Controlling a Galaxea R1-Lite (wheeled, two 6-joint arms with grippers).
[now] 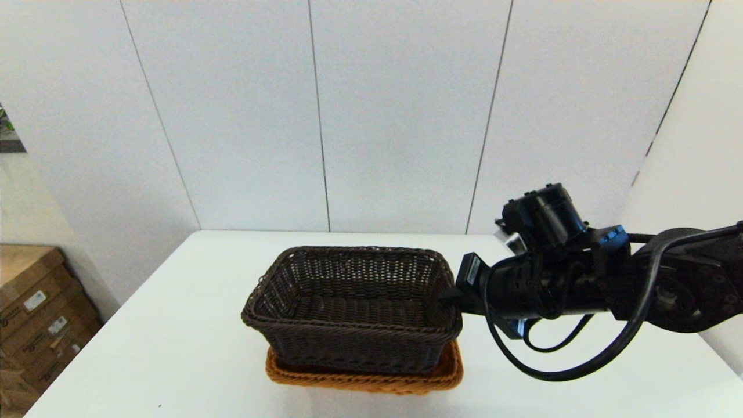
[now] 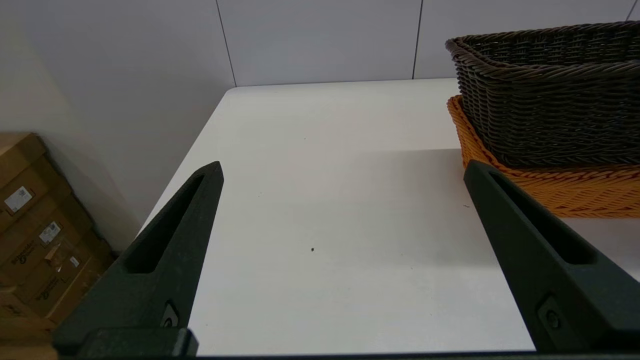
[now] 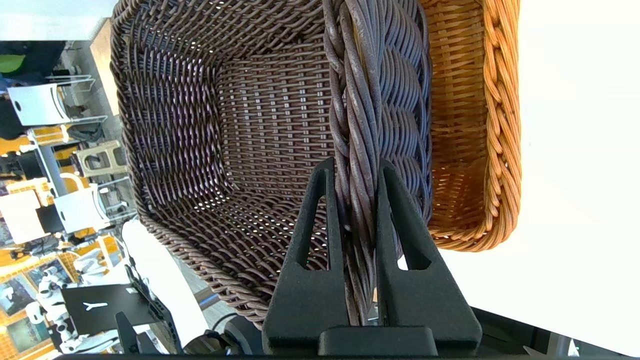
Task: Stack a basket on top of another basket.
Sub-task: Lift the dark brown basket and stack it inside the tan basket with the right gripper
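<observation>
No text, number or brand can be read anywhere. The cardboard boxes point(image 1: 35, 316) on the floor, at about 9 o'clock from the table point(image 1: 174, 348), carry small white labels point(image 2: 18, 199), but their print is too small to read.

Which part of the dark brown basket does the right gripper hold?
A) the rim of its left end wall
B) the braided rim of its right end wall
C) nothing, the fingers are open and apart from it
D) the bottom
B: in the right wrist view the right gripper is shut on the braided rim of the dark brown basket, which sits in the orange basket.
</observation>
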